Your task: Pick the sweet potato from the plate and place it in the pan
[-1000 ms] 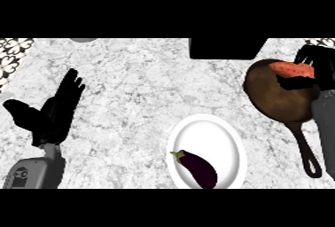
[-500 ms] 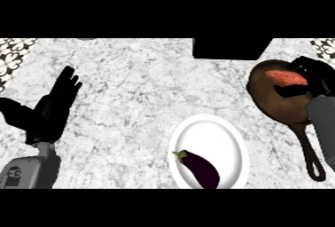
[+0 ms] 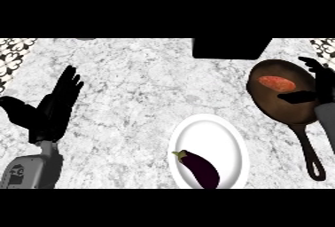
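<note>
The orange-red sweet potato (image 3: 276, 82) lies inside the brown pan (image 3: 288, 113) at the right of the counter. My right hand (image 3: 318, 86) hovers at the pan's right rim, fingers straight and open, thumb stretched over the pan, apart from the sweet potato. The white plate (image 3: 216, 137) sits at the lower middle and bears a dark purple eggplant (image 3: 200, 169). My left hand (image 3: 49, 111) rests open at the far left, fingers pointing up.
The pan's long handle (image 3: 311, 153) runs down toward the lower right. A black box-like object (image 3: 230, 48) stands at the counter's back edge just left of the pan. Patterned tiles (image 3: 13, 53) show at the upper left corner.
My right hand has let go of the sweet potato, which now lies in the pan, and the hand has drawn back to the right. The left hand barely shifted.
</note>
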Action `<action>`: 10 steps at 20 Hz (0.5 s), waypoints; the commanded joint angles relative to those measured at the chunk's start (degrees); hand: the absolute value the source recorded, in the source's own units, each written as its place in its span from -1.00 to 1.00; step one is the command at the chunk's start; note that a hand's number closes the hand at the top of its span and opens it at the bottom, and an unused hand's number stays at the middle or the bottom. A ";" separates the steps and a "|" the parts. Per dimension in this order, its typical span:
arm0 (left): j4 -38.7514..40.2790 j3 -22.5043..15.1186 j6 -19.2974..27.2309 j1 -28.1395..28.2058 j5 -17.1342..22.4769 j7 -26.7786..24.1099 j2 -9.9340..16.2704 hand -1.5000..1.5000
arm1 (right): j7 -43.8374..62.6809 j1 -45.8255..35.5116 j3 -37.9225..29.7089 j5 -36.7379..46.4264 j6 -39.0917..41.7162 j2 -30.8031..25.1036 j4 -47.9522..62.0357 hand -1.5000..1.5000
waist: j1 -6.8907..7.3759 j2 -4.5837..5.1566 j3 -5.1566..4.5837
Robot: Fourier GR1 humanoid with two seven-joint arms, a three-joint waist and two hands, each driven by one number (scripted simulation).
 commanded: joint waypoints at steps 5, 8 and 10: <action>-2.29 1.17 -1.57 3.98 1.36 -0.51 0.86 0.00 | -12.60 3.45 -12.77 -15.60 9.95 -4.32 0.19 -1.00 | -1.36 -0.79 -0.07; -0.67 2.05 -2.66 5.32 1.34 -3.66 1.31 0.00 | -12.45 4.58 -15.50 -19.35 18.23 -9.13 1.06 -1.00 | -1.73 -0.82 -0.17; -4.58 1.34 0.58 1.76 1.32 3.67 0.50 0.00 | -17.06 8.07 -17.54 -22.07 23.55 -11.40 1.67 -1.00 | -1.94 -0.90 -0.07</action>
